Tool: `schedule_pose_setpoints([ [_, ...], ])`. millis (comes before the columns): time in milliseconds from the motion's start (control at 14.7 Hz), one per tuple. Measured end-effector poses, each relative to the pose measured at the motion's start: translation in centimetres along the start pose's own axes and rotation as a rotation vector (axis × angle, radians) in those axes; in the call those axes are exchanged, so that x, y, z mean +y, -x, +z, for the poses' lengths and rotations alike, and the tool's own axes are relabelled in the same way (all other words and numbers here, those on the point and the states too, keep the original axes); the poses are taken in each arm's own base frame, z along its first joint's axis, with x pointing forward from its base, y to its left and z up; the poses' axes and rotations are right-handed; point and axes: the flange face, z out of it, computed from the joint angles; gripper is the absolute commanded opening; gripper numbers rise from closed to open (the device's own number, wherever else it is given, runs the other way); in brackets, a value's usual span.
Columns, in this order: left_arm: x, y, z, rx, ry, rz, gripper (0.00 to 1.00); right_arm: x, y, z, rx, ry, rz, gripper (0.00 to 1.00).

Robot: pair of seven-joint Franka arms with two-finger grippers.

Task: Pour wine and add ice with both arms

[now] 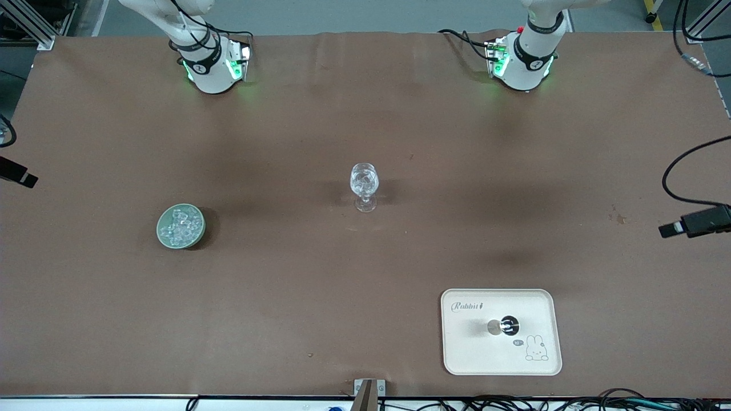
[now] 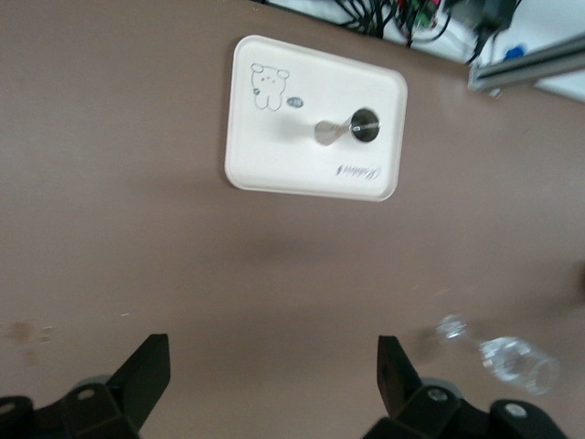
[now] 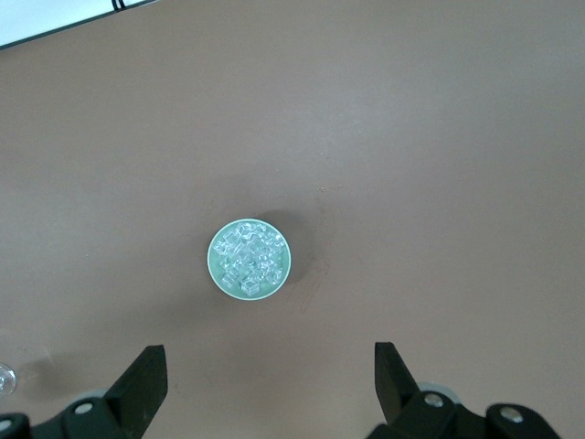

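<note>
A clear stemmed glass stands at the table's middle; it also shows in the left wrist view. A shiny metal jigger stands on a cream tray near the front camera, toward the left arm's end; it shows in the left wrist view. A pale green dish holds several clear ice cubes, toward the right arm's end; they show in the right wrist view. My left gripper is open and empty, high over bare table. My right gripper is open and empty, high above the table near the dish. Both grippers are partly in the front view.
The cream tray has a rabbit drawing. Black gripper fingers stick in at the table's edges. Cables lie along the edge nearest the front camera. The brown table is bare between the dish, glass and tray.
</note>
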Motion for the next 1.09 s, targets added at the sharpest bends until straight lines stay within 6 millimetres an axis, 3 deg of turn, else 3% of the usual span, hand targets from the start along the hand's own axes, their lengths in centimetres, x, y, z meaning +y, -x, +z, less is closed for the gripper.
schedule_pose_setpoints([
  [136, 5.6, 1.2, -0.9, -0.009, -0.113, 0.103, 1.00, 0.0, 0.0, 0.1, -0.001, 0.000, 0.000, 1.00],
  [273, 9.0, 2.5, -1.2, -0.014, -0.188, 0.135, 1.00, 0.0, 0.0, 0.1, -0.002, 0.000, 0.000, 1.00],
  [341, 9.7, 3.3, -1.3, -0.020, -0.223, 0.139, 1.00, 0.0, 0.0, 0.1, -0.002, 0.000, 0.000, 1.00],
  [545, 11.6, 5.8, -1.2, -0.017, -0.267, 0.156, 1.00, 0.0, 0.0, 0.1, -0.002, 0.000, 0.000, 1.00],
  [750, 11.9, 8.9, -1.4, -0.025, -0.269, 0.155, 1.00, 0.0, 0.1, 0.1, -0.002, 0.000, 0.000, 1.00],
  [1091, 12.1, 10.3, -0.6, -0.034, -0.334, 0.139, 1.00, 0.0, 0.1, 0.1, -0.003, 0.000, 0.000, 1.00],
])
